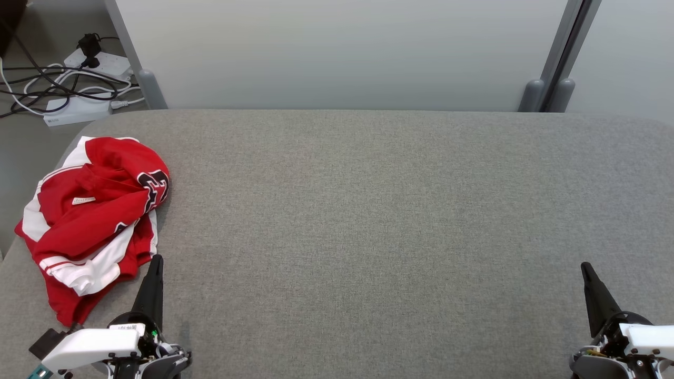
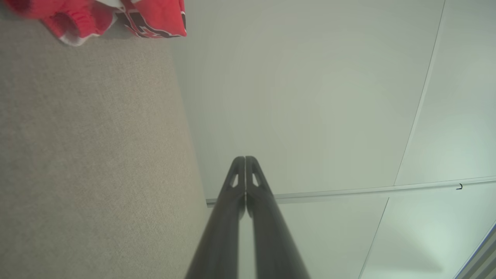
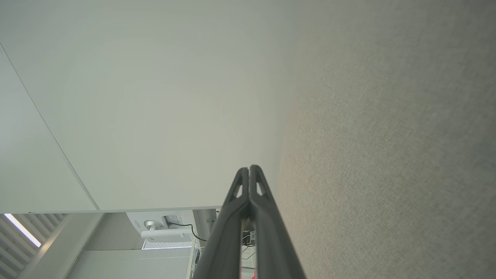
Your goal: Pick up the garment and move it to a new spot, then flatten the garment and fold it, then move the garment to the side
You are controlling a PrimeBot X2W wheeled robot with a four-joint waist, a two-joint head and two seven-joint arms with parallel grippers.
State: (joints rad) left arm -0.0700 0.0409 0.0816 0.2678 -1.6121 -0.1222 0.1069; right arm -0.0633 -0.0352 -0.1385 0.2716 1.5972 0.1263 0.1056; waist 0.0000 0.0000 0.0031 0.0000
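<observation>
— At the near left corner of the desk, the left pincer is pressed shut on nothing, its tip just beside the hem of the garment. Why there?
— It reads as a rest pose ahead of the pick-up. The garment, a crumpled red-and-white jersey, lies in a heap at the desk's left edge, so the left arm is the nearer one.
— And the right pincer?
— Likewise shut and empty, at the near right, well apart from the cloth. The wide bare middle of the desk looks the likely new spot for flattening.
— Any writing?
— Dark, white-edged numerals curl over a fold. They may be a "2" and a "3", but the crease hides too much to be sure. A small pale tag shows on the red cloth, its print too small to read. Beyond the desk, power strips and cables lie on the floor beside a pale partition.
</observation>
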